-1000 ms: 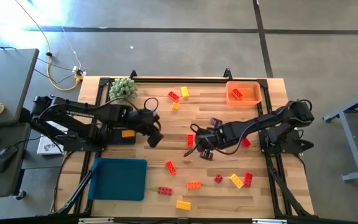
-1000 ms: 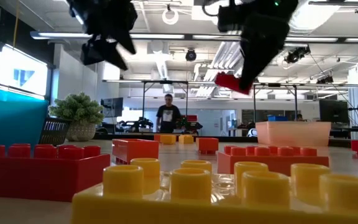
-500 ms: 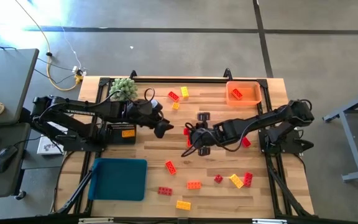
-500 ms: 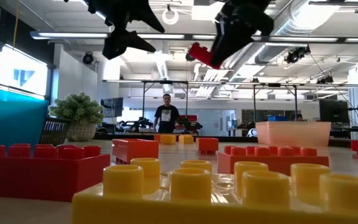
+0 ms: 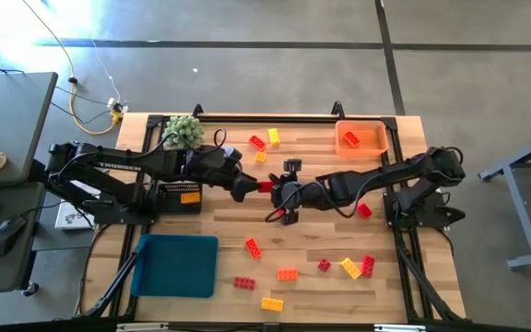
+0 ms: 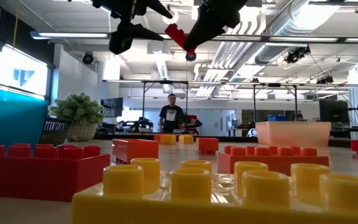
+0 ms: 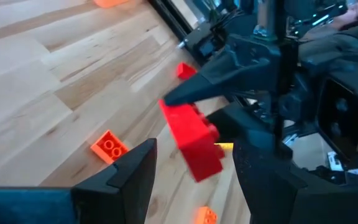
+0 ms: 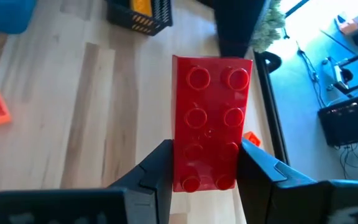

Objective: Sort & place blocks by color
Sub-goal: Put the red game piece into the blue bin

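A red block [image 5: 265, 186] hangs high over the table's middle, with my right gripper [image 5: 280, 192] shut on it. My left gripper [image 5: 247, 188] is open and points at the block's free end [image 6: 169, 27] from the table's left. Its fingertips [image 6: 164, 12] stand just short of that end. In the left wrist view the block [image 7: 191, 140] shows ahead, between the two open fingers. Loose red, orange and yellow blocks lie on the wood, among them a near group [image 5: 344, 266] and a far group [image 5: 265, 141]. My right gripper pinches the red block's two long sides [image 8: 207, 171] between its two fingers, near the end closest to the wrist. The fingers come from the table's right, slanting a little down, and lie along the block. The block juts out ahead of them, tilted and lifted clear.
A blue tray [image 5: 175, 265] sits at the near left and an orange bin [image 5: 361, 138] holding one red block at the far right. A black basket [image 5: 179, 197] and a green plant ball [image 5: 182, 131] stand on the left. A person [image 6: 169, 116] stands far behind the table.
My right gripper has risen and gone toward the table's left with the red block, rolling its wrist, so the block now points at my left gripper. My left gripper has tipped up from a steep to a shallower downward slant and shifted up and slightly right toward the block.
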Robot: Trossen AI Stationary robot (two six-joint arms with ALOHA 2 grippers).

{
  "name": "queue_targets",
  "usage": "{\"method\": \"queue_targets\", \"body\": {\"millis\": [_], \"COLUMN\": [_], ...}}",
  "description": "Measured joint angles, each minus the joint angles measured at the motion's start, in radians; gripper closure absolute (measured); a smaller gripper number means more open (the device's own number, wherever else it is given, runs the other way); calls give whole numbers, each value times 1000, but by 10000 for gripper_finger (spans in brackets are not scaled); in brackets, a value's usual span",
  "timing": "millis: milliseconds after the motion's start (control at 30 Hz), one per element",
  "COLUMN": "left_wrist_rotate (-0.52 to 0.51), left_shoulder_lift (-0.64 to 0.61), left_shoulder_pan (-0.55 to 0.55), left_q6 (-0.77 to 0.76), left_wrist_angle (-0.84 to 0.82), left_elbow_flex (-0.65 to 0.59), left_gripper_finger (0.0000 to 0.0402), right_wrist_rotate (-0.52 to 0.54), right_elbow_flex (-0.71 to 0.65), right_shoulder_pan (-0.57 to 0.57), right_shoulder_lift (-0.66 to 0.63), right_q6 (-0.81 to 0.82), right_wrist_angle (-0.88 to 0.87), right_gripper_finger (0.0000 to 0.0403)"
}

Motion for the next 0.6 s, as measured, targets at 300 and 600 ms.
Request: {"method": "queue_targets", "body": {"millis": [300, 600], "left_wrist_rotate": [-20, -34], "left_shoulder_lift": [0, 0], "left_shoulder_pan": [0, 21], "left_q6": [1, 1], "left_wrist_angle": [0, 4], "left_elbow_flex": [0, 0], "left_gripper_finger": [200, 200], "right_wrist_rotate": [3, 5], "right_elbow_flex": [0, 0], "right_shoulder_pan": [-33, -33], "right_shoulder_lift": [0, 0], "right_q6": [9, 9], "right_wrist_angle": [50, 106], "right_gripper_finger": [291, 291]}}
